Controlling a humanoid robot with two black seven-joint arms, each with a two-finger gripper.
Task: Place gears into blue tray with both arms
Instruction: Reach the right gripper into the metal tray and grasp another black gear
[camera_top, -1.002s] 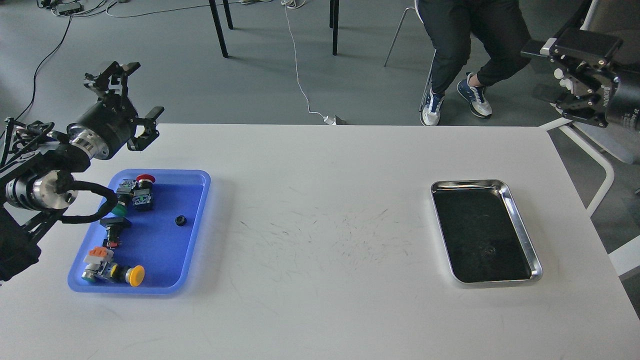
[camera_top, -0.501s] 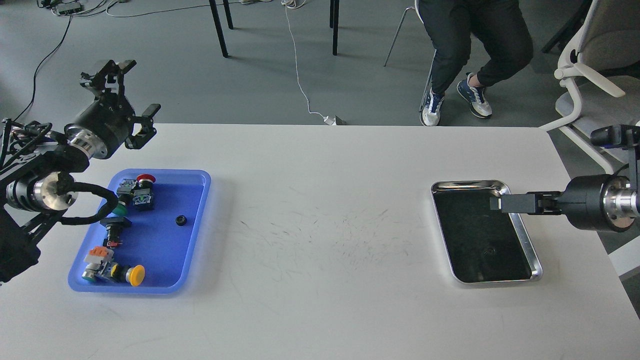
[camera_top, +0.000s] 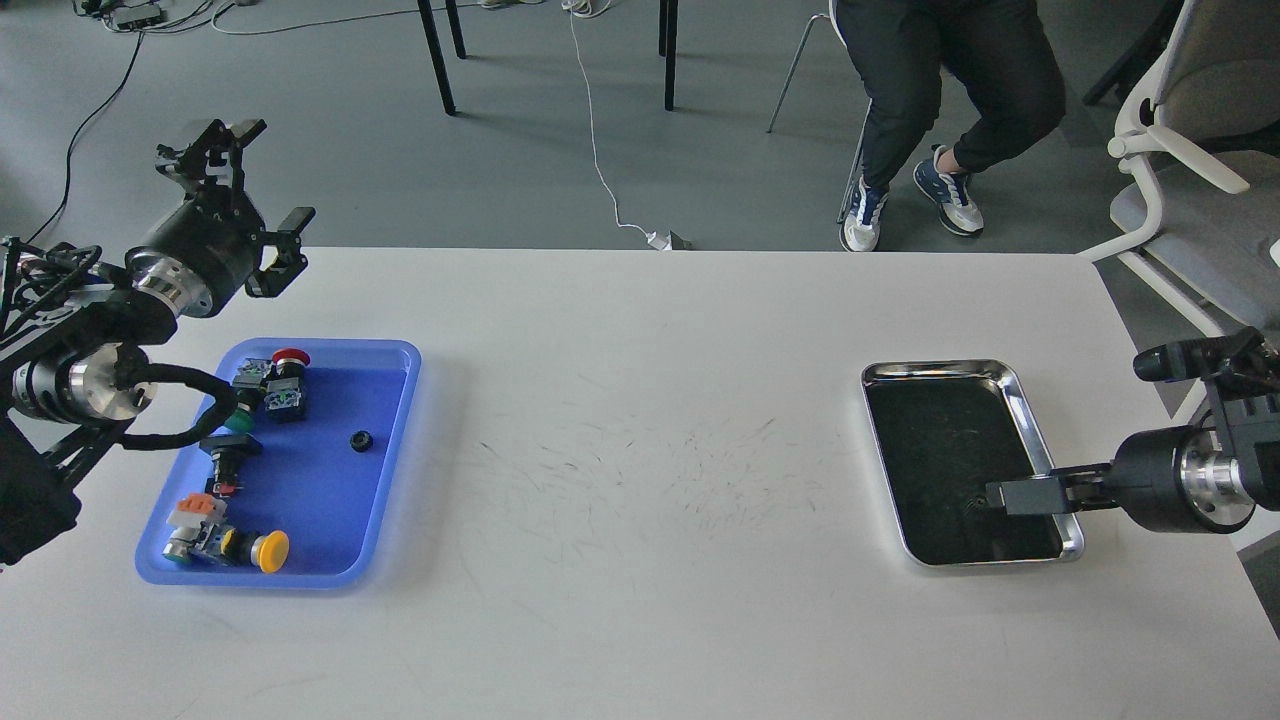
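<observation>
Gear (camera_top: 361, 440) lying loose in the blue tray (camera_top: 396, 455), judged light, rigid, best pinched across its toothed rim; my left tool (camera_top: 240, 185) spread wide and empty, my right tool (camera_top: 1012, 496) over the steel tray (camera_top: 1045, 455), opening indiscernible.

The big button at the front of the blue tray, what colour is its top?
Yellow. The button cap shows best in the head view.

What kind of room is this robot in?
Probably a robotics lab or workshop: cables trail across a grey floor, a person sits nearby, and a white table holds a blue tray of push-button switches.
</observation>
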